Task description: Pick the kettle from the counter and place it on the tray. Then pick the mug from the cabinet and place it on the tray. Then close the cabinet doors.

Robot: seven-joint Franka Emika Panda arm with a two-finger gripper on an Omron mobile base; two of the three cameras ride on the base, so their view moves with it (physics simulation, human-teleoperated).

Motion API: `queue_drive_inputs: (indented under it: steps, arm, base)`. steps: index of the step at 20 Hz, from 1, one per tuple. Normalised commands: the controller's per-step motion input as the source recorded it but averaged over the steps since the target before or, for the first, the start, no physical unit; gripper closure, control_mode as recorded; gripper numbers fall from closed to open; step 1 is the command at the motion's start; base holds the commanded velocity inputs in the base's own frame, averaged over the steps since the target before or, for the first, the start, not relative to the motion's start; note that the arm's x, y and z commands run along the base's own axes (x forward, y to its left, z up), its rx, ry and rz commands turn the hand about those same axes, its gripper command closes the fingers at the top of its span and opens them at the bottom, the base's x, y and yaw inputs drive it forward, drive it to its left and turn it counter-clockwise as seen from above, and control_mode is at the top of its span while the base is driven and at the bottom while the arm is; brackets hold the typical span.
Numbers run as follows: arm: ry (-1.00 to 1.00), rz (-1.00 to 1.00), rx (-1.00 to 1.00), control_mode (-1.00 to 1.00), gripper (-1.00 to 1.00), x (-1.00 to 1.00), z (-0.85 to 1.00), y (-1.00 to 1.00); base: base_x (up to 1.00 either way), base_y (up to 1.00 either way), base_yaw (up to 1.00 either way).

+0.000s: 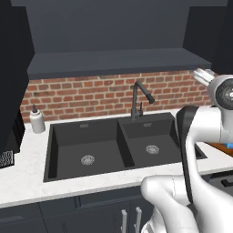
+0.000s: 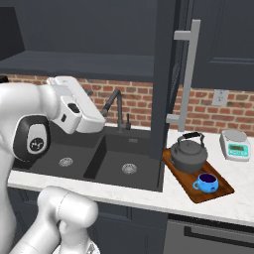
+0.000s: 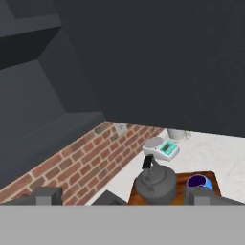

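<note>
In the right base view, the gripper (image 2: 99,120) hangs left of centre over the sink (image 2: 114,163), its jaws' state impossible to tell; an open cabinet door (image 2: 166,74) stands mid-frame; kettle (image 2: 189,155) and mug (image 2: 207,183) sit on the tray (image 2: 218,192), lower right.

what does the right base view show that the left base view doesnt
Right base view alone: the kettle and the blue mug both sitting on the tray, a white and teal scale on the counter, and an open cabinet door with its grey handle.

Left base view alone: a white pump bottle by the brick wall, left of the sink.

Both: the dark double sink, the black faucet, the cabinet shelf above and the white arm.
</note>
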Motion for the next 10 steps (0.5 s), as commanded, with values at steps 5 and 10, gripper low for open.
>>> queue_drive_inputs:
  steps: [5,10]
  arm:
    - [0.0,0.0,0.0,-1.0,-1.0,-0.19,0.27,0.0]
    - [0.0,-0.01,0.0,-1.0,-1.0,-0.15,0.24,0.0]
  base:
    - [0.0,0.0,0.0]
    - [0.0,0.0,0.0]
